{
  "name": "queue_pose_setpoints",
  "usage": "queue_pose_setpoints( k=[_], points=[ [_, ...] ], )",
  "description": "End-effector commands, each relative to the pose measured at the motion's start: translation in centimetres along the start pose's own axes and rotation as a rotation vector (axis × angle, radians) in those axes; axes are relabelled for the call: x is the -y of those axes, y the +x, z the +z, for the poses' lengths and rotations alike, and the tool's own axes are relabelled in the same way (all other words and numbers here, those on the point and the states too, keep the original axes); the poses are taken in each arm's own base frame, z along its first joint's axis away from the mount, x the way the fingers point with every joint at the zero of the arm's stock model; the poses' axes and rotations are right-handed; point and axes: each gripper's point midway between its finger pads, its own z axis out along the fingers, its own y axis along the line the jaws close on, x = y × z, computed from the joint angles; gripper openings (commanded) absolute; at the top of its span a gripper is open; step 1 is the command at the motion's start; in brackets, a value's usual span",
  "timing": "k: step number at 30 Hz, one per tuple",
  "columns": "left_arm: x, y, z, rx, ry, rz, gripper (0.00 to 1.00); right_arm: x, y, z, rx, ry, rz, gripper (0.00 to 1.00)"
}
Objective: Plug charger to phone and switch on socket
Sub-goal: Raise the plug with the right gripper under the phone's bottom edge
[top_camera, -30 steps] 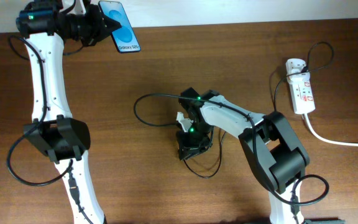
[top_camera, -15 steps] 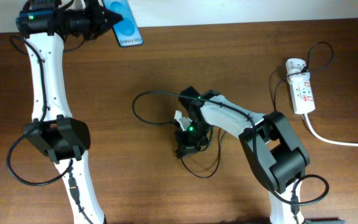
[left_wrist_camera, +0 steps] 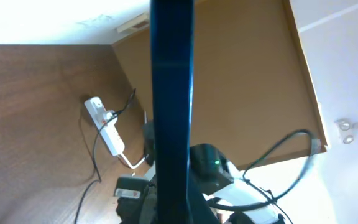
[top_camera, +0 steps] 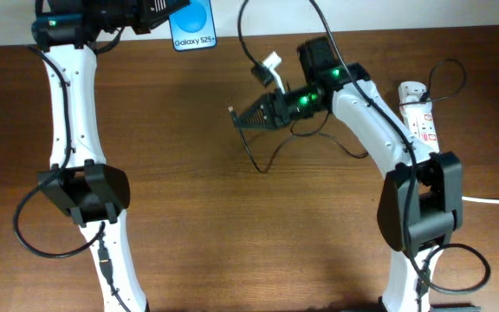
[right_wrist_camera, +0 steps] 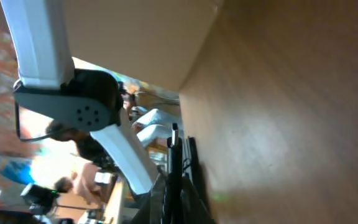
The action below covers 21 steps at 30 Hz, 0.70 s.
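Observation:
The phone (top_camera: 191, 26), blue screen facing up, is held in the air at the table's back edge with my left gripper (top_camera: 165, 15) shut on its left end. In the left wrist view the phone (left_wrist_camera: 173, 93) shows edge-on as a dark vertical bar. My right gripper (top_camera: 240, 119) is raised right of and below the phone, shut on the charger (top_camera: 258, 156) just behind its plug tip (top_camera: 232, 110). That tip (right_wrist_camera: 174, 133) sticks out past the shut fingers. The socket (top_camera: 419, 123) lies at the right with the white adapter (top_camera: 411, 89) in it.
The arm's own black cable loops over my right arm, with a small white tag (top_camera: 271, 64) on it. A thick white cord (top_camera: 483, 199) runs from the socket off the right edge. The socket (left_wrist_camera: 104, 124) also shows in the left wrist view.
My right arm has lifted off the table's middle and swung up and back with the charger cable in it. The left gripper has shifted the phone right and turned it.

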Motion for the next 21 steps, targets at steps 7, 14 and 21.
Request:
queue_pose_setpoints(
  k=[7,14,21],
  points=[
    [1.5,0.4,0.1,-0.029,0.036,-0.075,0.0,-7.5,-7.9,2.0,0.117,0.062,-0.21,0.04],
    [2.3,0.7,0.1,-0.057,0.072,-0.038,0.0,-7.6,-9.6,3.1,0.179,0.103,-0.194,0.04],
    [2.3,0.7,0.1,-0.057,0.072,-0.037,0.0,-8.2,-10.8,2.2,0.22,0.089,-0.206,0.04]
  ],
)
